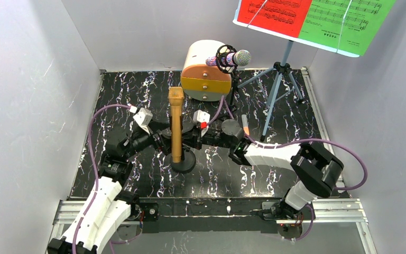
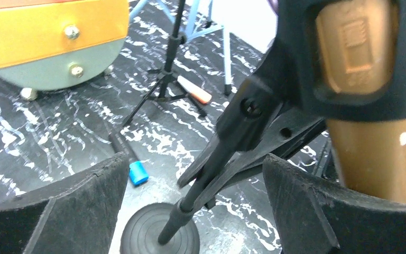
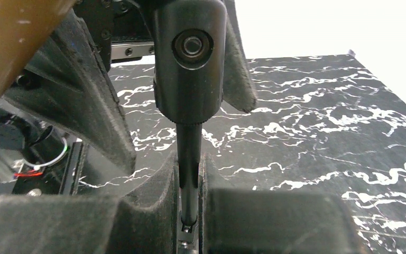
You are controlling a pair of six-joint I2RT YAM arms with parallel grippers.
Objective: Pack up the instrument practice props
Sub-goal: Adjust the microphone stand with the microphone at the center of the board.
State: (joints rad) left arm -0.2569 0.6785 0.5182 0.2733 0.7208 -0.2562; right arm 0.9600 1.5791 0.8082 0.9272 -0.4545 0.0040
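Right claw (image 3: 190, 182): pinched narrow on the thin pole of the round-base black mic stand (image 3: 189, 143), just below its clip.
Left claw (image 2: 194, 169): spread wide, with one finger (image 2: 84, 206) on each side of the same stand, both apart from the pole.
Clip (image 2: 296, 63): sits on top of the stand and holds the gold microphone (image 1: 176, 121) upright in the middle of the table.
Round cabinet (image 1: 206, 71): behind the stand, near the back wall. All three drawers are shut, so their contents are hidden.
Shock mount (image 1: 223, 57): on a black tripod (image 2: 164, 87) just right of the cabinet. It holds the silver-headed purple microphone (image 1: 231, 58) lying roughly level.
Pale-blue tripod (image 1: 277, 90): at the back right. Its desk carries the red sheet (image 1: 275, 13) and the green sheet (image 1: 349, 21) side by side.
Table (image 1: 227, 180): an orange-tipped marker (image 2: 193, 90) lies by the black tripod's feet, and a blue-capped pen (image 2: 132, 164) lies near the stand's round base.
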